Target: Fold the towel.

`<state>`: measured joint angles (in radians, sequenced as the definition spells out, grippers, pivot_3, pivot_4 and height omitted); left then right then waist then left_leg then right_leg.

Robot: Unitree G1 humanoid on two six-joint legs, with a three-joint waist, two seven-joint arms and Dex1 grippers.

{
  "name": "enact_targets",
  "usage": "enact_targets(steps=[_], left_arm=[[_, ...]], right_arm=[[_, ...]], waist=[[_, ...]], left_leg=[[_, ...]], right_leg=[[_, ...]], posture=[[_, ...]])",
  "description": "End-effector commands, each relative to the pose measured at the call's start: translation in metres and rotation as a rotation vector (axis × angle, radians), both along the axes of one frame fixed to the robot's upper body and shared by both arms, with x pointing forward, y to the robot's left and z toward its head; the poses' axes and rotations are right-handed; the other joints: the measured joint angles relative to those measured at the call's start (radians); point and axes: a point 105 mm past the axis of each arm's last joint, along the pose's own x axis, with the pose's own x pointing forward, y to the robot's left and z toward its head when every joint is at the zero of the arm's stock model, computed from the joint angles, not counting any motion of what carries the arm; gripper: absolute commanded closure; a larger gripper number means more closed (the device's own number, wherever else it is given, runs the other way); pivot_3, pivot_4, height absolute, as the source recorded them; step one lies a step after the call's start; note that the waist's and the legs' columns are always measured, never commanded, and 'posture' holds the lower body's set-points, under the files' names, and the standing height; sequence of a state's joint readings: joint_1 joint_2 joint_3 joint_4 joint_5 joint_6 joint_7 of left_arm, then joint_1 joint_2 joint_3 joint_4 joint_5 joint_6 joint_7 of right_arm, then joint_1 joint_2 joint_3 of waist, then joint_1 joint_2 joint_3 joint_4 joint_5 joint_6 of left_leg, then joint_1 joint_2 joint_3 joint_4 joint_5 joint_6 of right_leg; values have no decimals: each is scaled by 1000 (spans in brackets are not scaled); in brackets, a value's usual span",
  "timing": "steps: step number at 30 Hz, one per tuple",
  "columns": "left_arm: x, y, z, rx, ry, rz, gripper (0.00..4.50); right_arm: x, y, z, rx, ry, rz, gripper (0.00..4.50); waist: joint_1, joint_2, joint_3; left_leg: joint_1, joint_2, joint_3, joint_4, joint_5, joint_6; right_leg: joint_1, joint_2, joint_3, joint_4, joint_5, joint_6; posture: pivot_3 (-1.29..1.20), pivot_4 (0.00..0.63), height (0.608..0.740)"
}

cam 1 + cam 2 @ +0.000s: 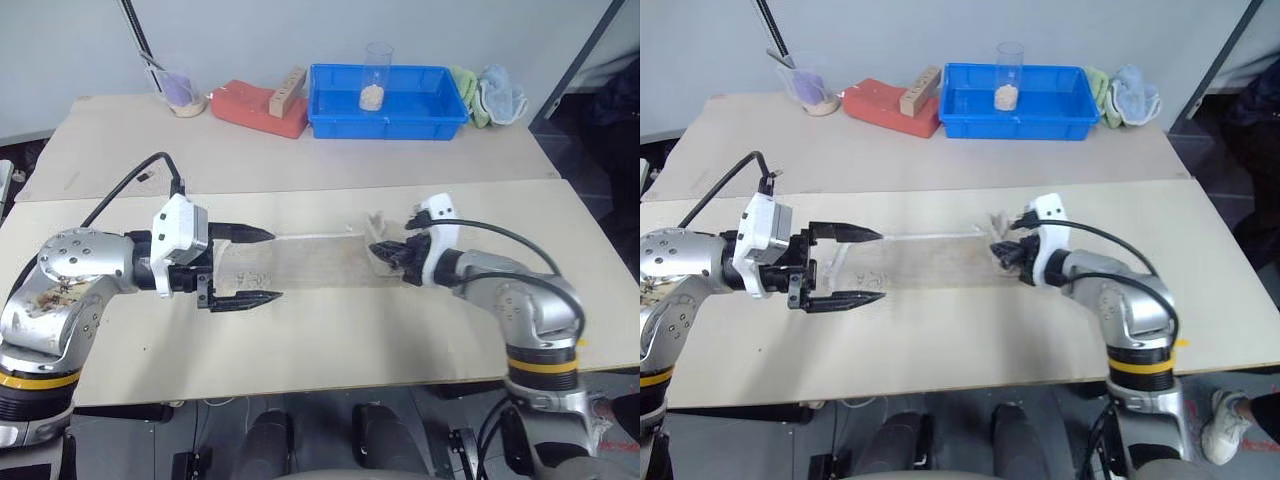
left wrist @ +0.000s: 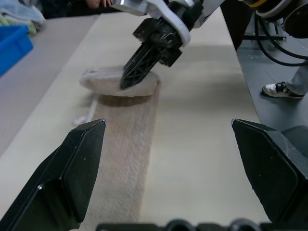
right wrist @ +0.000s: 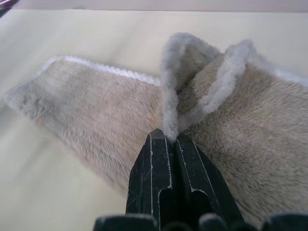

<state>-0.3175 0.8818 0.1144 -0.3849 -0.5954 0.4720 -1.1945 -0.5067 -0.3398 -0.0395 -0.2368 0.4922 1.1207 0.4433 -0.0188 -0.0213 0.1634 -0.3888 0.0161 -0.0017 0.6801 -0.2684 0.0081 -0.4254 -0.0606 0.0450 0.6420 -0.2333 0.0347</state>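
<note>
right fingers [image 3: 164, 137] pinch towel [image 3: 106, 101] edge

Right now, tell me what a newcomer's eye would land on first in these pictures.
The beige-grey towel lies stretched in a long strip across the middle of the near table, between the two arms. The right hand is shut on the towel's end, pinching it up into a ridge, while the left hand gapes wide open over the opposite end. At the far table's back edge sits a bright blue tray.
</note>
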Motion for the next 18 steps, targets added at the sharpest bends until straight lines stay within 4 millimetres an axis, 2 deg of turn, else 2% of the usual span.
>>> enact_targets(steps=[1,3,4,10,15,18], left_arm=[[-3,-1,6,-7,-40,16,0],[-3,-1,5,-16,-40,34,0],[-3,-1,3,-19,-39,44,0],[1,2,-1,-52,-44,126,0],[10,8,-8,-154,-38,310,0],[15,15,-18,-289,7,513,0]], right_arm=[[8,6,5,-5,-37,-18,4470],[10,9,3,-1,-37,-24,4470],[10,11,4,4,-41,-25,3768],[6,27,14,45,-57,9,1789],[-6,39,29,-10,-148,114,65],[-11,36,40,-132,-282,200,26]], waist=[[4,0,0],[6,0,0],[6,0,0],[0,0,0],[1,0,0],[3,0,0]], left_leg=[[0,0,0,0,0,0],[0,0,0,0,0,0],[0,0,0,0,0,0],[2,1,0,-1,0,0],[1,1,-1,-1,0,0],[1,1,-3,0,0,0]], right_leg=[[0,0,0,0,0,0],[0,0,0,0,0,0],[0,0,0,0,0,0],[-1,1,0,1,0,0],[-1,1,0,1,0,0],[0,0,0,0,0,0]], posture=[[0,150,740],[0,150,740],[0,150,740],[0,150,740],[0,150,740],[0,150,740]])
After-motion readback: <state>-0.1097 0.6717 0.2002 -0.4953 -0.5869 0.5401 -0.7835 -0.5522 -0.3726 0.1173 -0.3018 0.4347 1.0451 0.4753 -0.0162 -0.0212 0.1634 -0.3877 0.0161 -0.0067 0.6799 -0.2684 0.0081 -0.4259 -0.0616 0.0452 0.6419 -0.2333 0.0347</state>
